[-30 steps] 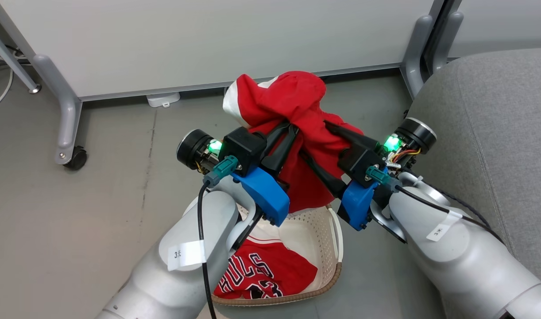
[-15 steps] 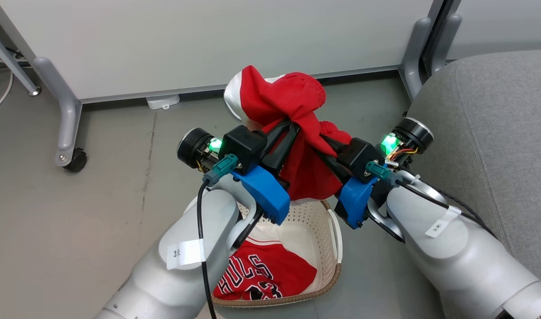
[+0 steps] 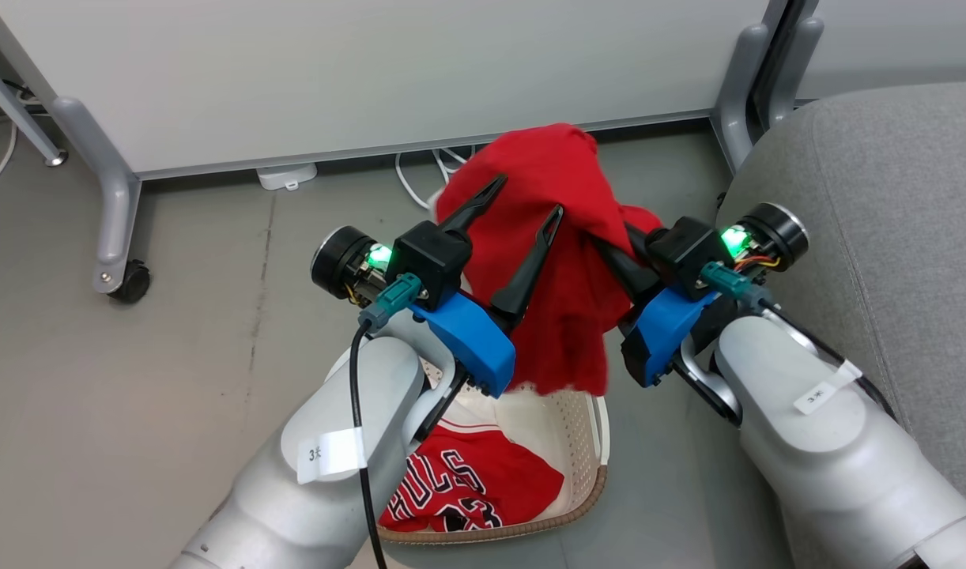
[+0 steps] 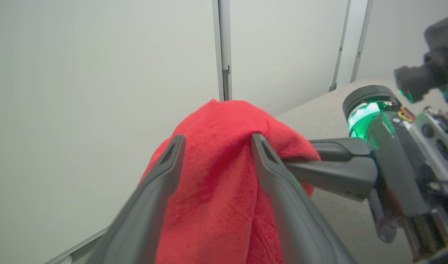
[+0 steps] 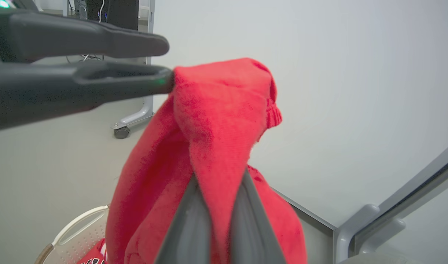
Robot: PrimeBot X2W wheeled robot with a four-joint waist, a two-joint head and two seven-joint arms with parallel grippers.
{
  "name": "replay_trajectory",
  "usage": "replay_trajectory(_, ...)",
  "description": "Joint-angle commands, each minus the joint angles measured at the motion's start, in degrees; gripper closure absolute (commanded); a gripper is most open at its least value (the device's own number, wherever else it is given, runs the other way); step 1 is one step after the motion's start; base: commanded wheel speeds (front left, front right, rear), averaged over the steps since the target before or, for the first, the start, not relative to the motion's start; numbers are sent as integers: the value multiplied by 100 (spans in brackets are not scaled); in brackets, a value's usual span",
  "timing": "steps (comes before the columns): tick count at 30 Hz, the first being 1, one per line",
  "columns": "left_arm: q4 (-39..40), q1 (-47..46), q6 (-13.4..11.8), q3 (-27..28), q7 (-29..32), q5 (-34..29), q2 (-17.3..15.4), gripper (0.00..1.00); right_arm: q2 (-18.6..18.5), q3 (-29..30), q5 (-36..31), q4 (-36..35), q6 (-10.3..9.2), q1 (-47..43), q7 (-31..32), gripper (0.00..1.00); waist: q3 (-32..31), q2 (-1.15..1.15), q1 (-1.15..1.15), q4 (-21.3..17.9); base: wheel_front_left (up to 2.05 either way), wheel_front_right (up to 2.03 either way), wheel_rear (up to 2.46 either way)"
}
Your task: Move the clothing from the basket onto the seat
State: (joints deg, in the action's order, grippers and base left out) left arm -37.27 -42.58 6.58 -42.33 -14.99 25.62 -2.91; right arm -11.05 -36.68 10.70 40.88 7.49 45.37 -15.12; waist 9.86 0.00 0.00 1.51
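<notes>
from the head view, the plain red garment (image 3: 566, 316) hangs in the air above the basket (image 3: 586, 490), bunched into a soft, hood-like lump. the right fingers (image 3: 627, 269) are pinched together on a fold at its right side, and it droops from there, its lower hem just over the basket's far end. the left fingers (image 3: 530, 265) stand wide apart in front of the cloth, gripping nothing. the basket is cream perforated plastic with a brown woven-look rim, sitting on the grey floor (image 3: 175, 356). a smooth red jersey (image 3: 467, 490) with black-and-white lettering lies crumpled inside it. the seat (image 3: 886, 197), grey woven fabric with a rounded edge, is off to the right, beside the right arm.

left wrist view: the two dark, tapered left fingers are spread, with fuzzy red cloth rising between and behind them. the right fingers come in from the right, clamped on the cloth.

right wrist view: a fold of cloth is squeezed between the pressed-together right fingers. one left fingertip sits against the cloth's upper edge.
</notes>
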Motion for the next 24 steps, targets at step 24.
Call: replay_trajectory(24, 585, 359, 33, 160, -24, -629, -81, 0, -124, 2902, -444, -1586, 1, -1261, -5, 100, 629, 0, 0, -1186, 0, 0, 0)
